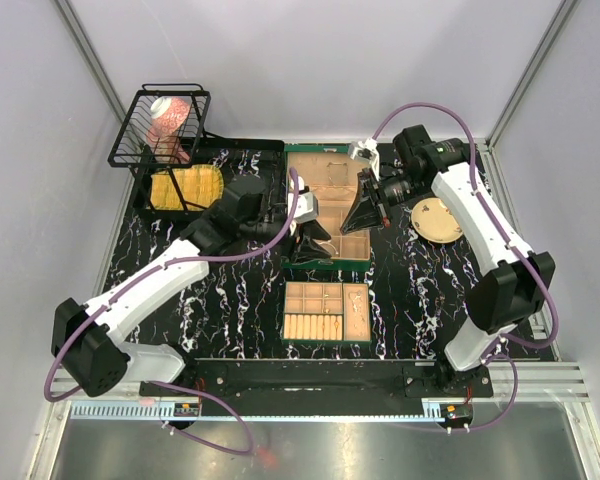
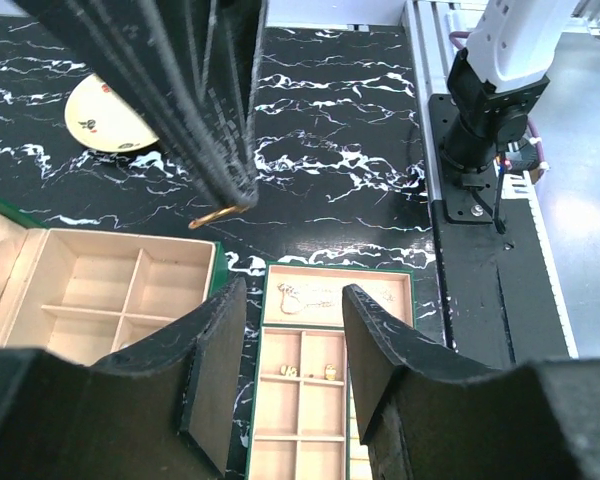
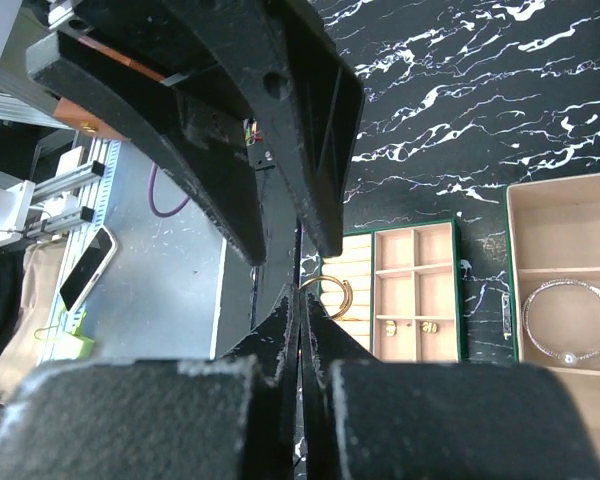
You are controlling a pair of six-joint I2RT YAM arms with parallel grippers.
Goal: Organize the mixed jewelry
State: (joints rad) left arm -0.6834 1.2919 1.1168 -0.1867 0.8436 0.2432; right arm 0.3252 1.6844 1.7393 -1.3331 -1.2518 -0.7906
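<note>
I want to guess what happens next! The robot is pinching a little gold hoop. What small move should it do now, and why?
Probably the right arm's fingers should hold the gold hoop out for the left arm to grip before opening. They are shut on the hoop, it hangs in the air, and the left arm's fingers are open and empty.

Bright, even overhead light with soft shadows; wrist views blur at the near jaws.
</note>
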